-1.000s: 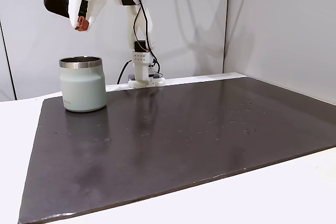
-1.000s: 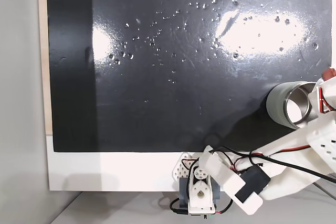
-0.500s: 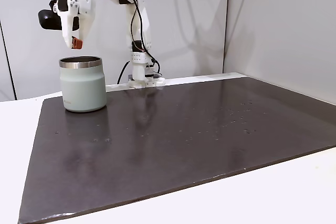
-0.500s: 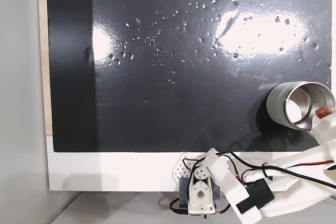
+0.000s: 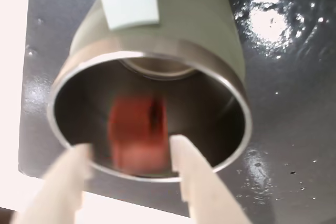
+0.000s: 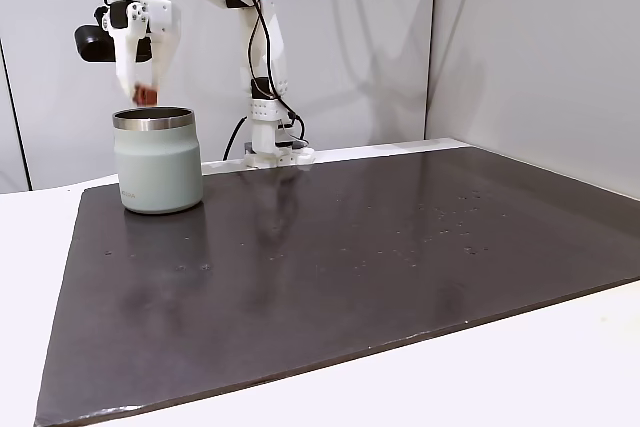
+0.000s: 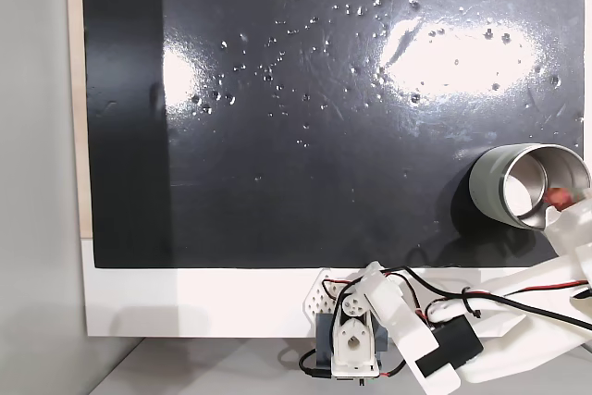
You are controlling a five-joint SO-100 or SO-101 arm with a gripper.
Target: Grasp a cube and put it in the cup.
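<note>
- You see the cup [image 5: 173, 19] with a smooth, matt sage-green coat outside; its rim and inner wall are shiny bare steel.
- The cube [image 5: 137, 135] looks like dull reddish-brown plastic, blurred in your wrist view.
- The gripper [image 5: 131, 174] fingers [image 5: 197, 182] are matt pale plastic.
- Your dark mat [image 7: 305, 90] is glossy, throwing bright glare at 2 o'clock in a fixed view, speckled with small marks.
- The table [image 6: 560, 367] looks smooth white.
</note>
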